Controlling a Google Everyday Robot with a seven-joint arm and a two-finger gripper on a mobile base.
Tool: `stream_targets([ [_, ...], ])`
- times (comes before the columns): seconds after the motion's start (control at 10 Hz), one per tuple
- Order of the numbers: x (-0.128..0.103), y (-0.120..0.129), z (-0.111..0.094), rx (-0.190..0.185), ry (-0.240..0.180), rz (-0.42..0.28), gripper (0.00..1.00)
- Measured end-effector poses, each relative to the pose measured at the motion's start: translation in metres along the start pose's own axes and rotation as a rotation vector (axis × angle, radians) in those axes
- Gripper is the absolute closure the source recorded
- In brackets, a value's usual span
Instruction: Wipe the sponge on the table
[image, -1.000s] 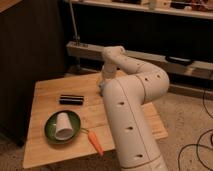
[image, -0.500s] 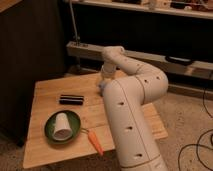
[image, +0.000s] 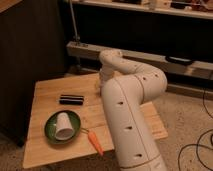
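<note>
One white robot arm (image: 127, 110) bends over the light-wood plank table (image: 45, 150); its gripper (image: 100, 85) sits low at the far centre, grip state indiscernible; the small blue sponge is hidden from view.

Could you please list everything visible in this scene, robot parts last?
table: one, light wood, centre-left.
bar: one, black, on the table's left half.
plate: one, green, table's front-left.
cup: one, white, lying on the plate.
carrot: one, orange, on the table right of the plate.
shelf: one, grey metal, behind the table.
cables: several, black, floor at right.
sponge: none visible.
arm: one, white, reaching over the table's far edge.
gripper: hidden behind the arm near that far edge.
</note>
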Motion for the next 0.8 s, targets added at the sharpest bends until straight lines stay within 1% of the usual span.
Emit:
stream_targets([
  [0.5, 0.002, 0.003, 0.015, 0.001, 0.026, 0.01, 0.28],
  [0.8, 0.004, 0.003, 0.018, 0.0, 0.038, 0.015, 0.28],
])
